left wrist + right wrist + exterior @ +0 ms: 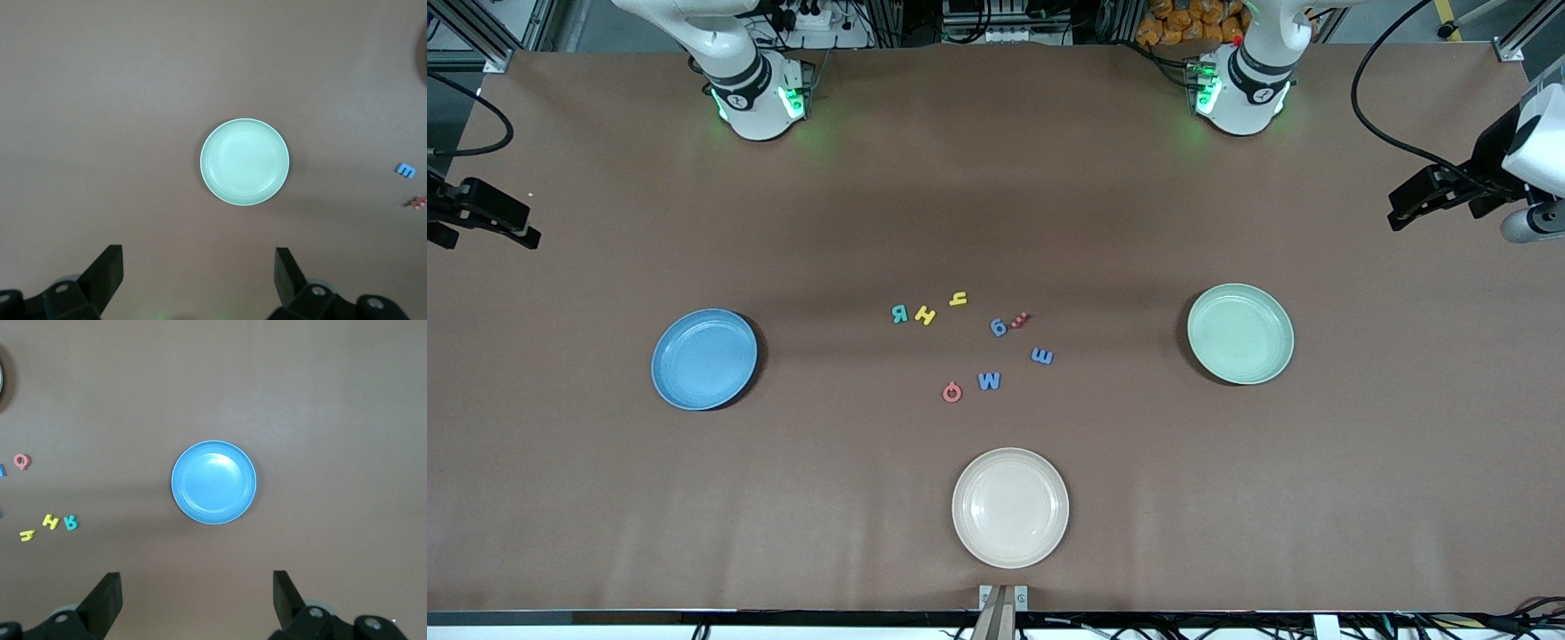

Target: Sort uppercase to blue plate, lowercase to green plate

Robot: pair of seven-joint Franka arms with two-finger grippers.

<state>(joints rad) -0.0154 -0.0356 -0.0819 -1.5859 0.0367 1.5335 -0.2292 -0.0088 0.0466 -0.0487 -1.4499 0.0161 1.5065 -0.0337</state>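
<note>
Letters lie in a small bunch in the middle of the table: teal R (899, 313), big yellow H (926, 315), small yellow h (958, 299), blue g (999, 327), dark red m (1021, 318), blue E piece (1042, 356), blue W (989, 381) and red Q (952, 391). None is on a plate. The blue plate (703, 359) sits toward the right arm's end, the green plate (1240, 333) toward the left arm's end, and the cream plate (1010, 507) near the table's front edge. The wrist views show the fingers: the left gripper (199, 272) hangs over the green plate and the right gripper (197, 592) over the blue plate, both with fingers wide apart and holding nothing.

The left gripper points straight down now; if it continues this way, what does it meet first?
Probably the bare table, beside the green plate. The left gripper hangs open, apparently just off the plate's rim, though depth is unclear.
</note>
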